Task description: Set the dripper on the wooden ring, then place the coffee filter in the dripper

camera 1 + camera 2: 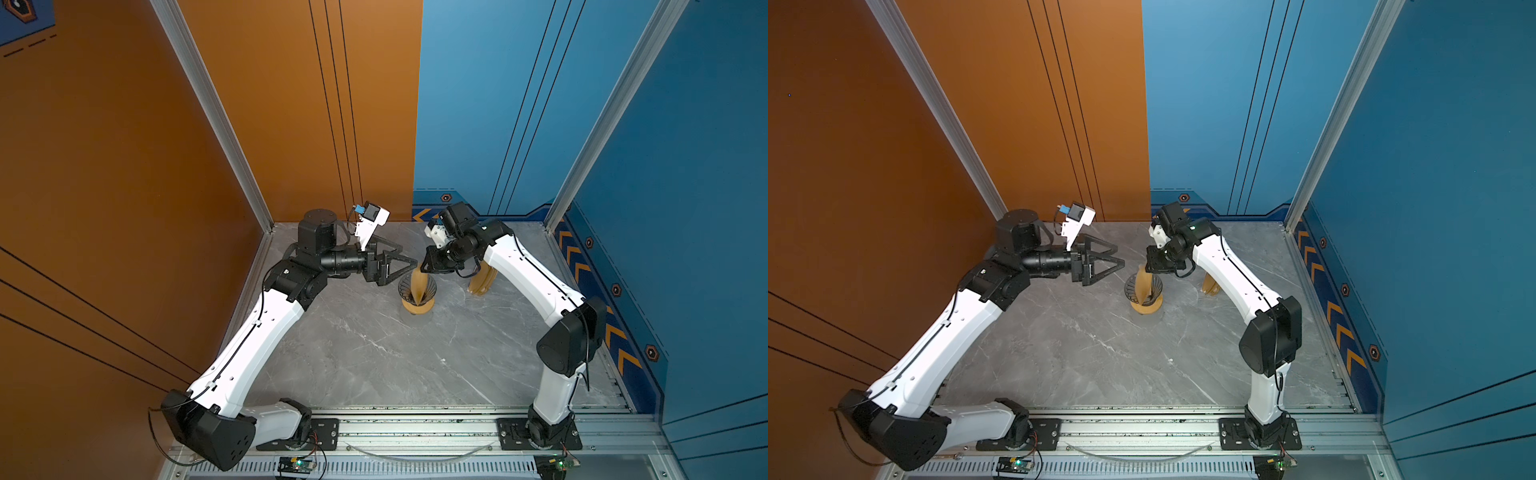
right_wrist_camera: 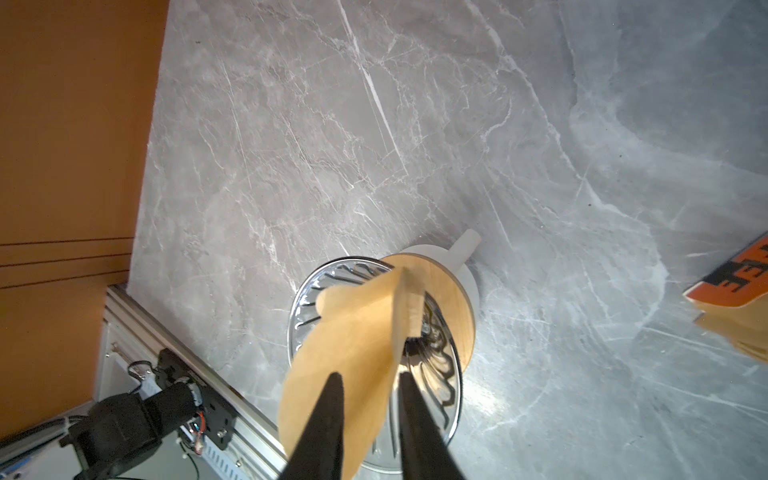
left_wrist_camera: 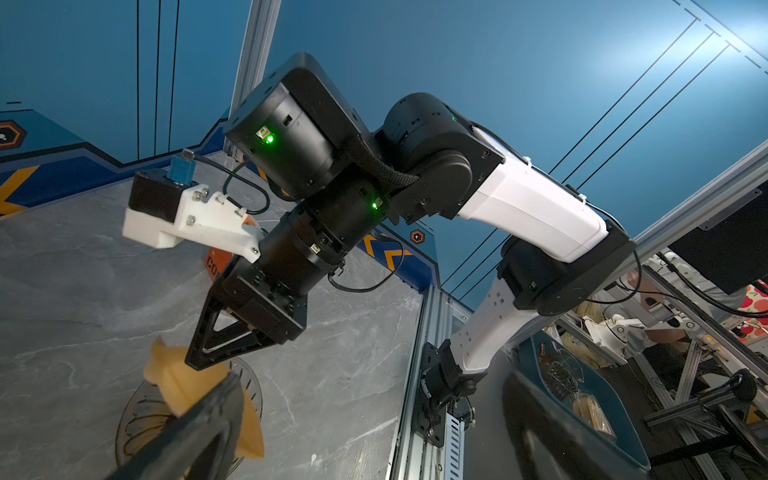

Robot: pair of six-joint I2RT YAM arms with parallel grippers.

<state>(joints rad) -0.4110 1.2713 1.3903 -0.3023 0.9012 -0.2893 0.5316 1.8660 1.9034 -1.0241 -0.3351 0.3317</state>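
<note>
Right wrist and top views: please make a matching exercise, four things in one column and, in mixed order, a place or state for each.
1 coffee filter
2 dripper
3 left gripper
4 filter stack

a wide open, holding nothing
b tip down inside the dripper
c apart on the table, orange strip
d sitting on the wooden ring

Pairs: 1-b, 2-d, 3-a, 4-c

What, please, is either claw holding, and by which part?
Nothing looks gripped. Left claw: open, free. Right claw: jaws apart around the top edge of the filter.
</note>
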